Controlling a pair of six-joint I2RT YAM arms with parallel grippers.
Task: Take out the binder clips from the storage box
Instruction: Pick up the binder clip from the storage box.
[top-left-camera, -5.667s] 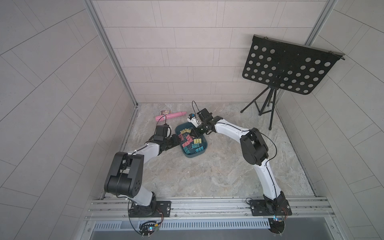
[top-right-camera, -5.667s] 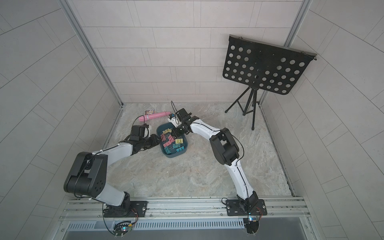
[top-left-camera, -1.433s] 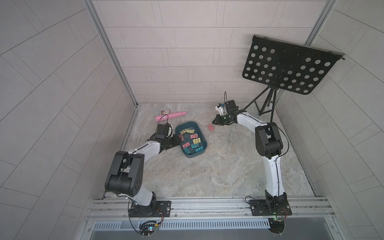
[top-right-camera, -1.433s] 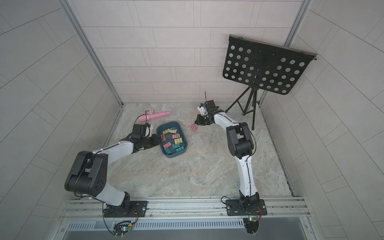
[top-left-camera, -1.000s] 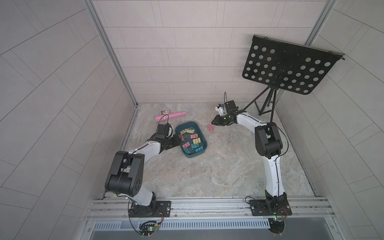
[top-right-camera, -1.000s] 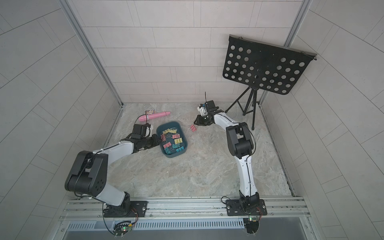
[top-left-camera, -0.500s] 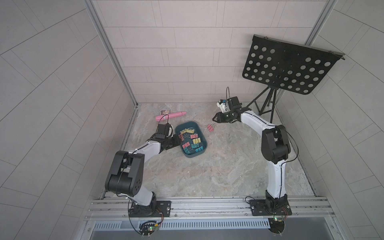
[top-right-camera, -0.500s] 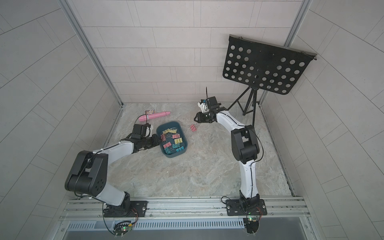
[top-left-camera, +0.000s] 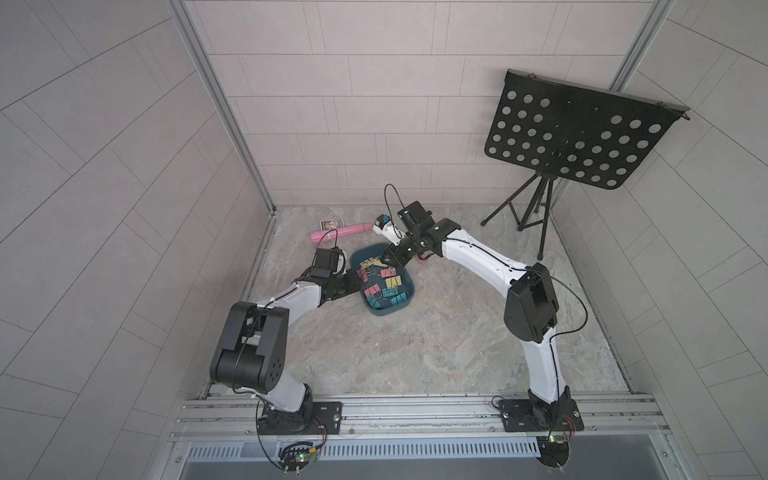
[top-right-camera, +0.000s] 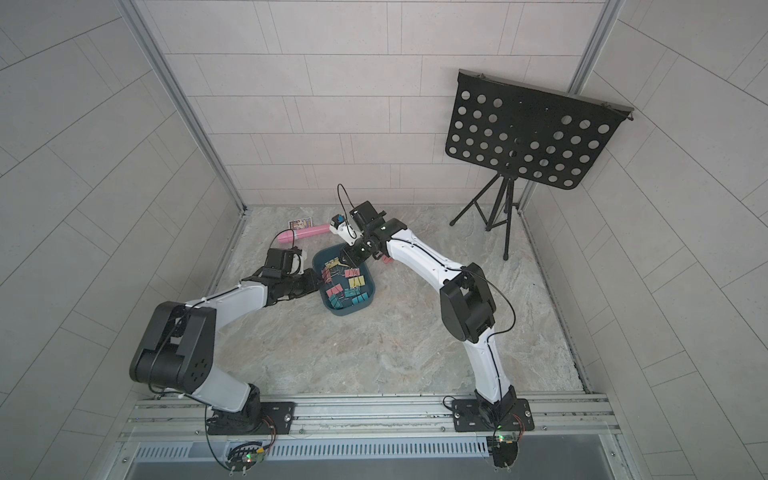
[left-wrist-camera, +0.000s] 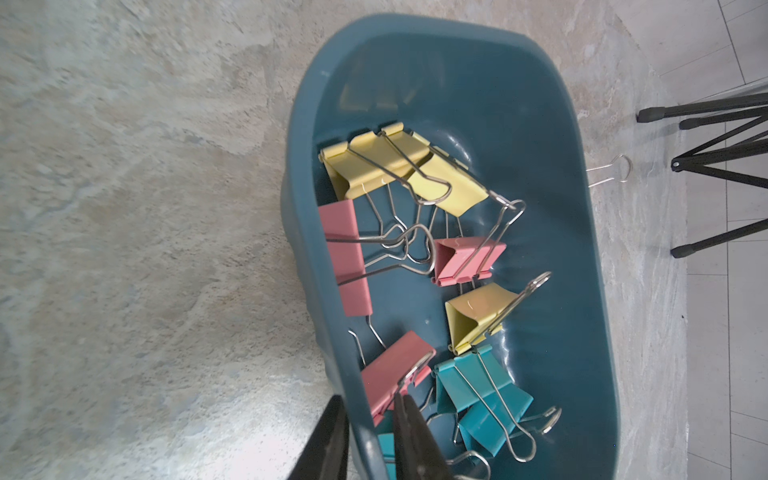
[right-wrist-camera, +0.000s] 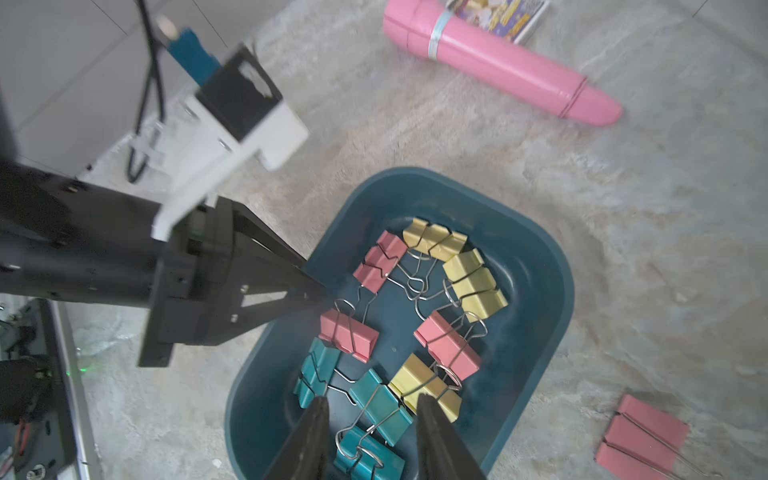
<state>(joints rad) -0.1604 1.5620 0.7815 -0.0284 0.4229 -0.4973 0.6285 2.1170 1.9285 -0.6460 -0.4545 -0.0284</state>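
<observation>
The storage box (top-left-camera: 384, 312) (top-right-camera: 345, 312), a dark teal tub, sits on the stone floor and holds several pink, yellow and teal binder clips (top-left-camera: 384, 289) (top-right-camera: 347, 286) (left-wrist-camera: 374, 162) (right-wrist-camera: 449, 345). My left gripper (top-left-camera: 351, 282) (top-right-camera: 318, 282) (left-wrist-camera: 368, 399) is shut on the box's left wall, one finger inside and one outside. My right gripper (top-left-camera: 388, 259) (top-right-camera: 345, 259) (right-wrist-camera: 372, 399) hangs open over the box's far end, holding nothing; a teal clip (right-wrist-camera: 380, 405) lies below its gap. One pink clip (right-wrist-camera: 642, 436) (top-left-camera: 422, 258) lies on the floor right of the box.
A long pink tube (top-left-camera: 340, 232) (right-wrist-camera: 498, 66) and a small printed card (top-left-camera: 332, 223) lie behind the box. A black music stand (top-left-camera: 536, 216) stands on tripod legs at the back right. Tiled walls close in the left, back and right sides.
My right gripper has swung left from beside the pink clip on the floor to over the box. The left gripper has kept its hold on the box wall.
</observation>
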